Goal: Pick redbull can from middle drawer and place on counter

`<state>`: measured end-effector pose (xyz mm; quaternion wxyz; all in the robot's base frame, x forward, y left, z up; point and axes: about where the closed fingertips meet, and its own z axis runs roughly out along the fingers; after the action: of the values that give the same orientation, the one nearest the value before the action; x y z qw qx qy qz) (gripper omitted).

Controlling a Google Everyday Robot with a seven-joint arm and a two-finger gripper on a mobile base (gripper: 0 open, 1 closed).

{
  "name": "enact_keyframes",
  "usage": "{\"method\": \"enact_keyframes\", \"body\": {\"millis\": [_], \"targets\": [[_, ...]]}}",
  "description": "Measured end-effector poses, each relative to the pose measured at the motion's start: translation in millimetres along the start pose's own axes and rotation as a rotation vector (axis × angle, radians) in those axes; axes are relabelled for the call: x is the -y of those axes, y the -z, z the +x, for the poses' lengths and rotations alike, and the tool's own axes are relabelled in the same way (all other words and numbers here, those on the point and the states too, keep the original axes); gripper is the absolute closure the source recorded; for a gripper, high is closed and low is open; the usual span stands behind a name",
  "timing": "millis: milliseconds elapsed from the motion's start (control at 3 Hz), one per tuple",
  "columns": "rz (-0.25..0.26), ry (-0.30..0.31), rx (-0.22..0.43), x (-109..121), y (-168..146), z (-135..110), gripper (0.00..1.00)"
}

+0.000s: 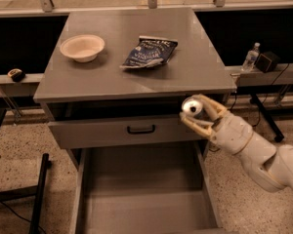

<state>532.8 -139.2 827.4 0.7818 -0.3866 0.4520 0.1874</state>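
My gripper (198,112) is shut on the redbull can (191,107), which I see end-on as a shiny silver round top. It hangs in front of the cabinet's right front corner, just below the counter's edge and above the right side of the open middle drawer (141,199). The drawer tray is pulled far out and its flat grey floor is bare. The counter (136,74) is the grey cabinet top, up and to the left of the gripper.
A white bowl (82,48) and a dark blue snack bag (149,52) lie on the counter's far half. A grey drawer front with a black handle (140,129) sits above the open drawer. A clear bottle (250,56) stands on a shelf to the right.
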Motion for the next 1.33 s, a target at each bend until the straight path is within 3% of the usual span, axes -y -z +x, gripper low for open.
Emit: {"method": "enact_keyframes", "body": {"millis": [333, 667, 1000, 1333], "targets": [[0.140, -0.043, 0.112, 35.3, 1.3, -32.8, 1.00], [0.223, -0.062, 0.097, 73.5, 11.3, -52.2, 1.00], [0.207, -0.112, 0.027, 123.8, -1.6, -79.0, 1.00], [0.210, -0.159, 0.026, 155.2, -4.4, -90.9, 1.00]]}}
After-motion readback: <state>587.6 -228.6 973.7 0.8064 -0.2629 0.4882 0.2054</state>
